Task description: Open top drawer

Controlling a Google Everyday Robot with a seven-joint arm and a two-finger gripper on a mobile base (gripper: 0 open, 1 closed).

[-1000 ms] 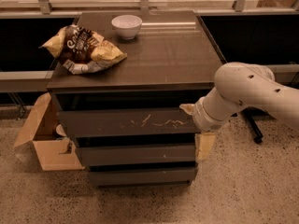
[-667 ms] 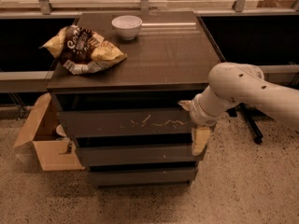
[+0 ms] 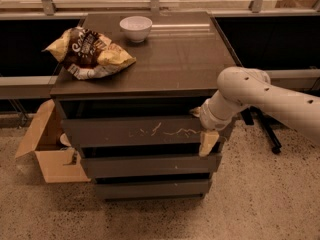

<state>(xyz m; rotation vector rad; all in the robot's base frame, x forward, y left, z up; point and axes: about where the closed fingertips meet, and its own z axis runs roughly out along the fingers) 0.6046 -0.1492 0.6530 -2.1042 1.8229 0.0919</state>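
Note:
The top drawer (image 3: 135, 131) is the tallest dark grey-brown front of the cabinet, with pale scratch marks across it. A dark gap shows between it and the cabinet top. My gripper (image 3: 206, 136) is at the drawer's right end, by the upper right corner of its front. One pale finger (image 3: 208, 143) hangs down over the right edge of the front. The white arm (image 3: 265, 96) comes in from the right.
Two shorter drawer fronts (image 3: 150, 165) sit below. On the cabinet top (image 3: 185, 59) lie a chip bag (image 3: 90, 51) and a white bowl (image 3: 136, 28). An open cardboard box (image 3: 47, 149) stands on the floor at the left. A chair base (image 3: 267, 131) is behind my arm.
My arm and gripper have moved left, closer in to the drawer's right end. The drawer front looks much the same.

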